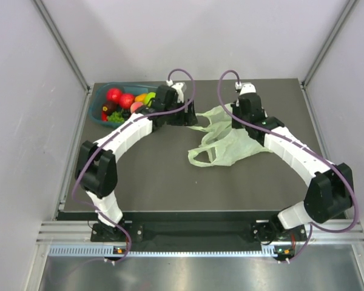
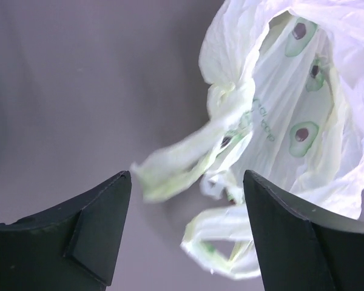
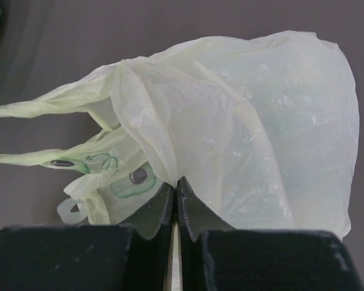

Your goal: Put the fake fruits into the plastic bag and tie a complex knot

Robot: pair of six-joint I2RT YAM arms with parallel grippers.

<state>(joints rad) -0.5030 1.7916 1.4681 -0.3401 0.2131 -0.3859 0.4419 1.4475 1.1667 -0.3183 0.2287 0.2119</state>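
The pale green plastic bag point(image 1: 225, 144) lies crumpled on the dark table, right of centre. My right gripper point(image 3: 177, 180) is shut on a fold of the bag point(image 3: 255, 121), at its far edge in the top view point(image 1: 239, 116). My left gripper point(image 2: 187, 176) is open. The bag's loose handle strips point(image 2: 188, 154) hang blurred just ahead of its fingers, touching neither. In the top view this gripper point(image 1: 186, 114) sits at the bag's left side. The fake fruits point(image 1: 122, 100), red, orange, yellow and green, lie in the teal tray. No knot shows.
The teal tray point(image 1: 97, 108) stands at the table's back left corner, just left of my left wrist. Grey walls and metal frame posts close in the table on three sides. Avocado prints point(image 2: 303, 134) mark the bag.
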